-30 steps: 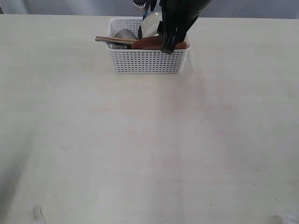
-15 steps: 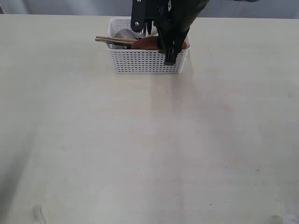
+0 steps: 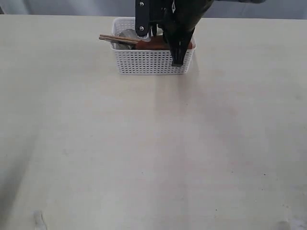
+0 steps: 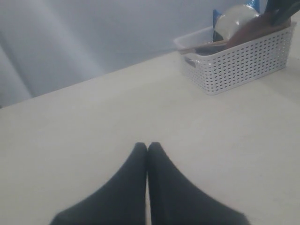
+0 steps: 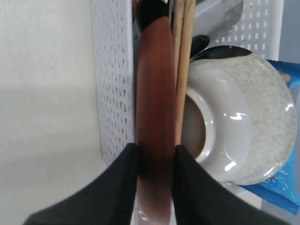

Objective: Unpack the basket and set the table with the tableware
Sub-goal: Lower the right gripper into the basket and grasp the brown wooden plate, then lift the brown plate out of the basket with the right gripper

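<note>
Right gripper (image 5: 155,152) was clamped on the reddish-brown plate (image 5: 154,84), which stood on edge in the white basket (image 3: 151,62) on the table (image 3: 153,153), beside the chopsticks (image 5: 183,70) and bowl (image 5: 243,112). Left gripper (image 4: 147,149) was closed and empty, well apart.

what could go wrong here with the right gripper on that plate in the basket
1. The chopsticks lie tight against the plate, next to the right gripper. Lifting could drag them out or flip them.
2. The plate stands on edge, squeezed between the basket wall and the bowl. The basket might rise or slide with it.
3. The gripper pinches only the rim, so the plate could swing or slip.
</note>
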